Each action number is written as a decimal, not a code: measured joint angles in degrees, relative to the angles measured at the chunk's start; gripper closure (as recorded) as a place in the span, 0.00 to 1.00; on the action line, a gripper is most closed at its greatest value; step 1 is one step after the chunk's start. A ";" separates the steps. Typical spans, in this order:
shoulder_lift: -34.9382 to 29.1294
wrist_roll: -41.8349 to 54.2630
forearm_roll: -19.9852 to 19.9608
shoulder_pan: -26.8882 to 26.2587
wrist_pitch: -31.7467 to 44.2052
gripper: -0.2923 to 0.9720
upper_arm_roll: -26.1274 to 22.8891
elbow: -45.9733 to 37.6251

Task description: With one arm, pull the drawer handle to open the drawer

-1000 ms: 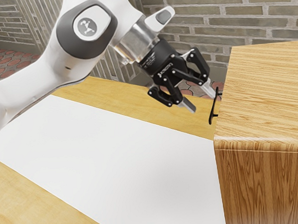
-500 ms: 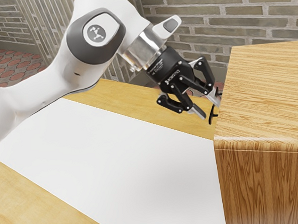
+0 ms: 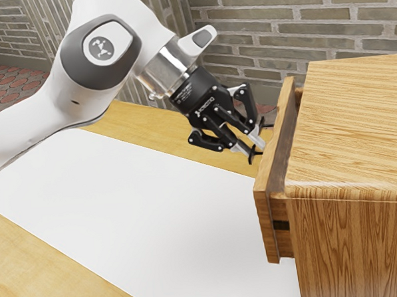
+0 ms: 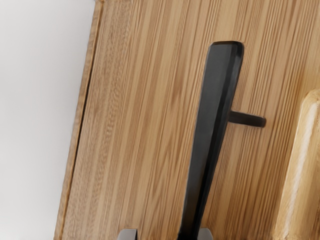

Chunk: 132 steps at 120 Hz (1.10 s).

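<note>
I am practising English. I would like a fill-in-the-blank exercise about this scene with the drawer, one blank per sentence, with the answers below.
1. The drawer of the wooden cabinet is not shut but partly ____.
2. The gripper is at the drawer's black ____.
3. The wall behind the table is built of ____.
4. On the table lies a large sheet of ____ colour.

Missing words: open; handle; bricks; white.

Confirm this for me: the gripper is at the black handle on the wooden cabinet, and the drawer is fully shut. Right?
Not quite. The exterior view shows the drawer standing partly out of the cabinet, not fully shut. The rest holds: the gripper is at the black handle.
</note>
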 joint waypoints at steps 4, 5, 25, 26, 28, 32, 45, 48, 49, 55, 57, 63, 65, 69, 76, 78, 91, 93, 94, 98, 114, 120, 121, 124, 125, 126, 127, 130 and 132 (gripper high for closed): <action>-0.35 0.03 0.45 0.34 -0.02 0.75 -0.11 -0.25; -0.41 0.04 0.56 0.43 -0.03 0.75 -0.13 -0.29; -1.59 0.30 1.67 2.25 -0.25 0.76 -0.16 -1.51; -1.64 0.32 1.69 2.37 -0.26 0.76 -0.18 -1.60; -1.78 0.37 1.72 2.50 -0.28 0.76 -0.19 -1.74; -2.03 0.47 1.79 2.69 -0.32 0.76 -0.13 -1.93; -2.61 0.83 1.94 3.47 -0.46 0.76 -0.03 -2.18; -2.78 0.93 1.96 3.65 -0.50 0.76 -0.02 -2.22; -2.87 0.96 1.97 3.73 -0.51 0.76 -0.04 -2.32; -3.48 1.12 2.05 4.20 -0.58 0.76 -0.23 -3.10; -3.60 1.17 2.08 4.09 -0.60 0.76 -0.10 -3.32; -3.82 1.37 2.17 4.18 -0.66 0.76 0.06 -4.02; -3.89 1.44 2.20 4.25 -0.67 0.76 0.08 -4.24; -4.16 1.58 2.25 4.66 -0.70 0.76 -0.06 -4.67; -4.75 1.82 2.32 4.99 -0.73 0.76 0.24 -5.14; -4.96 1.88 2.34 5.09 -0.77 0.76 0.39 -5.23; -6.67 2.27 2.78 6.59 -1.10 0.76 1.16 -6.39; -6.92 2.32 2.85 6.81 -1.15 0.76 1.32 -6.57; -7.02 2.35 2.88 6.94 -1.18 0.76 1.39 -6.64; -7.33 2.46 3.00 7.37 -1.28 0.76 1.61 -7.00; -8.23 2.82 3.59 8.64 -1.56 0.76 2.75 -8.58; -8.68 2.94 3.94 8.94 -1.64 0.77 3.28 -8.89; -8.73 2.96 3.99 8.94 -1.67 0.77 3.43 -8.92; -8.92 3.01 4.13 9.01 -1.78 0.76 3.81 -9.01; -9.00 3.03 4.19 9.03 -1.82 0.76 3.94 -9.09; -9.07 3.05 4.26 9.06 -1.85 0.76 4.05 -9.17; -9.19 3.06 4.34 9.09 -1.89 0.76 4.14 -9.24; -9.51 3.11 4.55 9.23 -1.98 0.76 4.40 -9.51; -9.80 3.14 4.67 9.28 -2.03 0.76 4.60 -9.75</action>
